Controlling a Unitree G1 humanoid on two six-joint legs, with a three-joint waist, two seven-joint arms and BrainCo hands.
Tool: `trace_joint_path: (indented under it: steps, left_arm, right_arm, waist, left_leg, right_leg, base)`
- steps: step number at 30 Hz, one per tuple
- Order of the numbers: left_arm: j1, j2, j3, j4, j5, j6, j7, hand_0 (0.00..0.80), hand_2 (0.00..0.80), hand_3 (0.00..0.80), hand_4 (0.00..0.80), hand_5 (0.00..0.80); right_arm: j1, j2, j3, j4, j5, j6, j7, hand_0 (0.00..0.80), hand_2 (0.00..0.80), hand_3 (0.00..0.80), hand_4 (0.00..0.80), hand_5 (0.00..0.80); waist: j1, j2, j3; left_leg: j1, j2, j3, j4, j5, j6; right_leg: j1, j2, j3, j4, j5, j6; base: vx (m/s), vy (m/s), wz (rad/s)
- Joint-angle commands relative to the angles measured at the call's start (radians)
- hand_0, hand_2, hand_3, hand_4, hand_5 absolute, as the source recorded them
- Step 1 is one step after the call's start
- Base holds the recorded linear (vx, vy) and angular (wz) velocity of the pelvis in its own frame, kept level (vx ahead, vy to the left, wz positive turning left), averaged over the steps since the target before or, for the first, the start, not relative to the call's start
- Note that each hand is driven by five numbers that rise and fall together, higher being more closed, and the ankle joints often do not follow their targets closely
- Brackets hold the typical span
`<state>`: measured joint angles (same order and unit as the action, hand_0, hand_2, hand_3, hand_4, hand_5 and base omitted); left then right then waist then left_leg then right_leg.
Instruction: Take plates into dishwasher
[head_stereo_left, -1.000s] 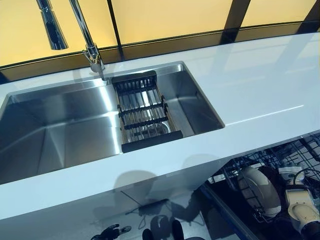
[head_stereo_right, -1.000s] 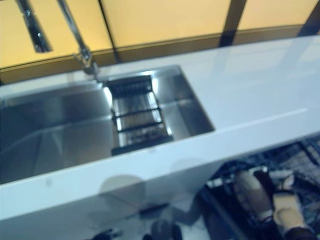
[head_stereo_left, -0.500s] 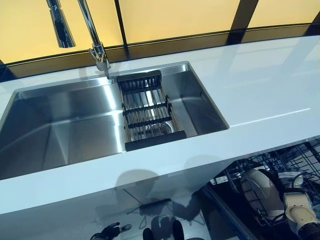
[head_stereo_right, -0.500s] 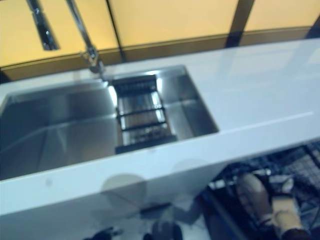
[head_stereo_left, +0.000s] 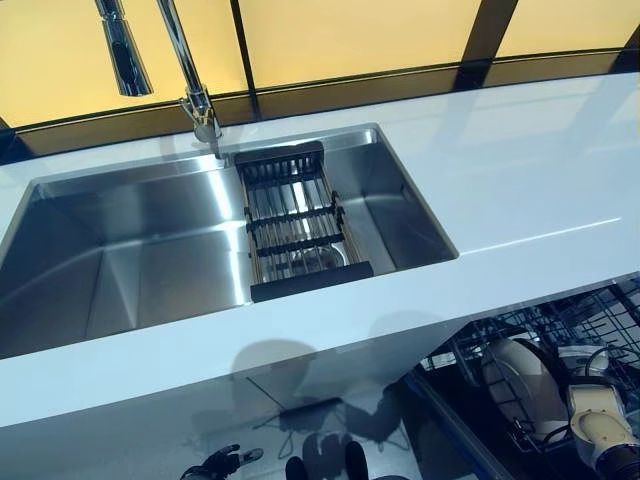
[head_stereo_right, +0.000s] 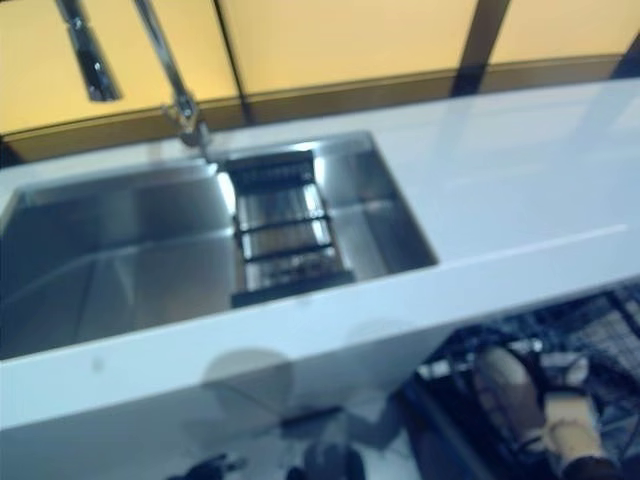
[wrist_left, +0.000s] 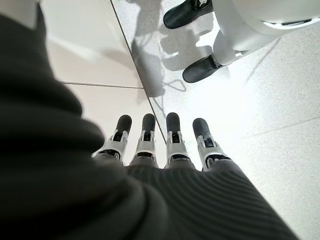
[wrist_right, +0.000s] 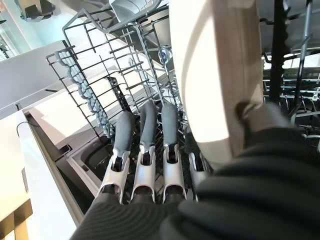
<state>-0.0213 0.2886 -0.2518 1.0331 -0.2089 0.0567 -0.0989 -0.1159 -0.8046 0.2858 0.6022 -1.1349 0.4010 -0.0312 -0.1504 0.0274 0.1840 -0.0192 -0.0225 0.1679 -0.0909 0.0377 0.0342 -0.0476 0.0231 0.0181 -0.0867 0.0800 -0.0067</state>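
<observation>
The right hand (wrist_right: 150, 170) is reaching down into the dishwasher rack (head_stereo_left: 560, 325) at the near right, below the edge of the white countertop (head_stereo_left: 520, 190), and it is letting go of a white plate (wrist_right: 215, 75) on edge: the fingers (wrist_right: 145, 150) are opening beside one face of the plate and the thumb seems to be at the other face, though the dark cover is hiding most of that side. From the head camera the plate (head_stereo_left: 522, 378) is showing upright among the rack's dark wires, with the right hand (head_stereo_left: 600, 425) just to its right. The wire tines are standing all around the hand in the wrist view, and whether the plate's lower edge is already sitting in a slot cannot be told. The left hand (wrist_left: 160, 145) is hanging low at the near left, over the pale speckled floor (wrist_left: 260, 110), its fingers straight and side by side, holding nothing. On the counter, the steel sink (head_stereo_left: 130, 250) is lying at the left, with a black-framed drying rack (head_stereo_left: 295, 225) spanning its right part and the tap (head_stereo_left: 190, 70) rising behind it.
</observation>
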Motion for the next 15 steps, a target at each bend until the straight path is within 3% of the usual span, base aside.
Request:
trace_joint_path:
  steps: [1,15]
  left_arm:
    - [-0.032,0.018,0.015,0.016,0.04,0.0,-0.011,0.0,0.0,0.0,0.0,0.0]
    - [-0.026,0.015,0.023,0.024,0.058,0.0,-0.013,0.0,0.0,0.0,0.0,0.0]
  right_arm:
    - [-0.039,-0.009,-0.021,0.034,0.023,0.051,-0.014,0.0,0.0,0.0,0.0,0.0]
    - [-0.013,-0.045,-0.092,0.003,0.01,0.048,0.009,0.0,0.0,0.0,0.0,0.0]
  waist:
    - [0.017,-0.018,-0.036]
    - [0.008,-0.034,-0.045]
  left_leg:
    - [0.011,0.012,-0.005,0.004,-0.074,0.023]
    - [0.018,0.016,0.008,0.004,-0.078,0.025]
  right_leg:
    - [-0.013,0.003,0.008,0.01,-0.018,0.086]
    - [-0.011,0.007,0.02,0.011,-0.016,0.087]
  base:
    - [0.0,0.0,0.0]
    - [0.0,0.0,0.0]
